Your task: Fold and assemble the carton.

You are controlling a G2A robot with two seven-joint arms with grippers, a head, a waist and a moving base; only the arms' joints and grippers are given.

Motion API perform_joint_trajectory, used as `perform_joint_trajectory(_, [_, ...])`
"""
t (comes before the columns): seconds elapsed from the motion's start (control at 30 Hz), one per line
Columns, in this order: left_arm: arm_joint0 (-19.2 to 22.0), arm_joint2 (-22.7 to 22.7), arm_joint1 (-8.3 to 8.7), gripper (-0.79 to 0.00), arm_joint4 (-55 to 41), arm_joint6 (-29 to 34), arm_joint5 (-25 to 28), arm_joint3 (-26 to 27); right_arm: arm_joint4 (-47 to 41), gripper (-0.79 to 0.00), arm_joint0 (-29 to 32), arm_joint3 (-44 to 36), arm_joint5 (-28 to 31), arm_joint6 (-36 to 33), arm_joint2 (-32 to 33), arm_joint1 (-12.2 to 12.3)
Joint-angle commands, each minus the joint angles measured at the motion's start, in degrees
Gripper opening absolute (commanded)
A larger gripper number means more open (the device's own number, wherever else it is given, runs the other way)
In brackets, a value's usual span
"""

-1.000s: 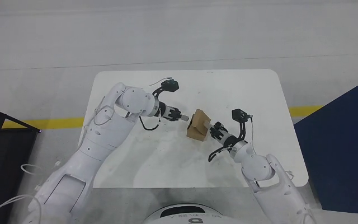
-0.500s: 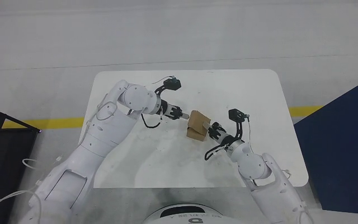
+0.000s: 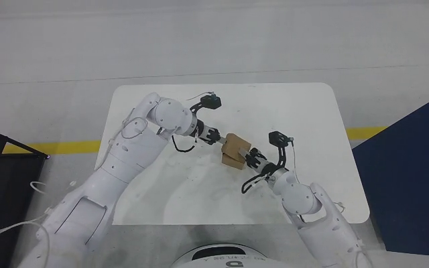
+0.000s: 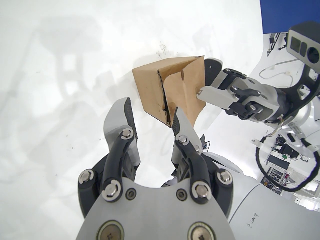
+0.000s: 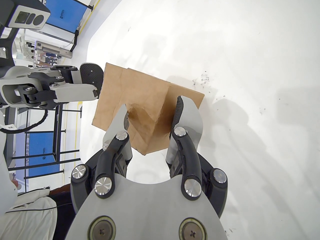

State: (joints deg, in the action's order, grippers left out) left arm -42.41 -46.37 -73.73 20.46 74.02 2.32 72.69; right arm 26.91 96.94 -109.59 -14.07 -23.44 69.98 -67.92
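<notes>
White table [image 3: 301, 107] with rounded corners on a grey floor [image 3: 214, 40]. A yellow floor line [image 3: 67, 145] off past the 9 and 3 o'clock edges, and a blue panel [image 3: 402, 174] beyond the 3 o'clock side.

About mid-table, one brown carton [image 3: 236, 150], only half formed. Panels raised into a wedge, flaps loose, a seam gaping on the side toward 10 o'clock. Not yet a closed box.

At the carton's 4 o'clock, the right gripper [image 5: 152, 113], fingers part open around a creased corner, not clamped on it. Likely to serve as an anchor, to keep the light card from sliding or collapsing during work on the far side.

At the carton's 10 o'clock, the left gripper [image 4: 152, 116], fingers spread apart with nothing between them. One fingertip [image 4: 182, 126] touching the carton's ragged edge. Probably placed so as to push that loose flap inward against the opposite side, or to line up for a pinch on it; hard to say which.

Count: one table, one carton, two grippers, set on opposite sides of the carton and facing each other across it.
</notes>
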Motion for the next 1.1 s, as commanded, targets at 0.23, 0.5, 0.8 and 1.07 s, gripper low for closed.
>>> perform_joint_trajectory(0.23, [2.59,2.52,-1.18,-0.443,-1.32,-0.93,0.93,-4.29,-1.60,-0.397,0.33,-0.44,0.79,-0.56,0.60,0.05])
perform_joint_trajectory(0.5, [2.07,1.89,-0.79,-0.440,-0.88,-1.26,0.59,-4.95,-1.94,-0.397,0.38,-0.45,0.93,-0.52,0.91,0.07])
perform_joint_trajectory(0.8, [3.31,4.75,-1.81,-0.440,-0.99,-0.57,0.03,-4.93,-2.04,-0.394,0.08,-0.42,1.13,-0.81,0.81,0.08])
perform_joint_trajectory(1.07, [4.73,6.23,-2.75,-0.443,-1.94,-1.37,0.74,-7.14,-1.22,-0.394,-0.06,-0.41,1.02,-0.82,0.45,0.09])
